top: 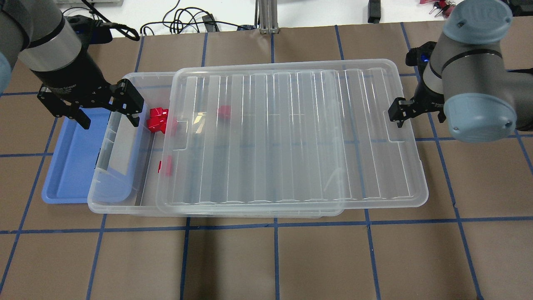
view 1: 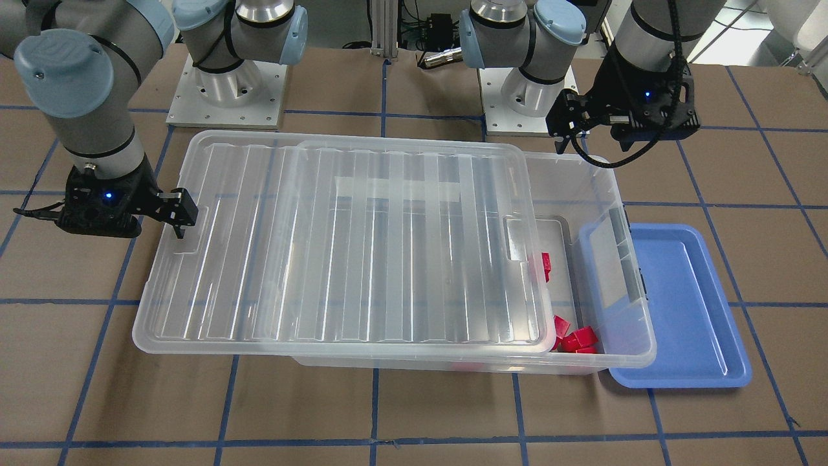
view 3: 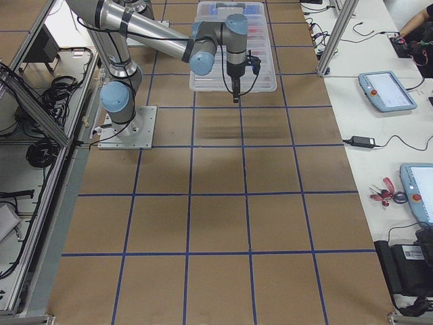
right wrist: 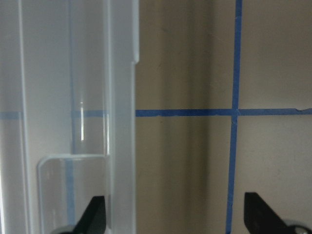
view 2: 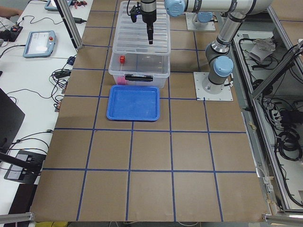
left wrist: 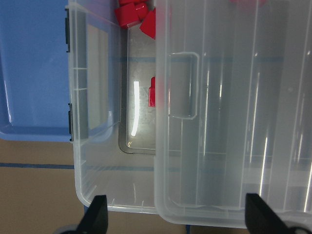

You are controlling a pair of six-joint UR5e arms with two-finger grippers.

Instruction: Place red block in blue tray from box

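The box (top: 120, 204) is a clear bin whose ribbed lid (top: 291, 137) is slid toward my right, so its left end is uncovered. Red blocks lie in that open end (top: 157, 118) (top: 166, 164), and one shows through the lid (top: 224, 111). The blue tray (top: 68, 166) lies on the table against the box's left end and looks empty. My left gripper (top: 107, 117) is open and empty above the open end; the left wrist view shows red blocks (left wrist: 131, 12) below it. My right gripper (top: 397, 114) is open, straddling the lid's right edge (right wrist: 122, 122).
The table is brown with blue tape lines. The arm bases (view 1: 226, 97) stand behind the box. Cables (top: 183, 21) lie at the table's far edge. Operator tables with tablets (view 2: 40, 43) stand beside the work table.
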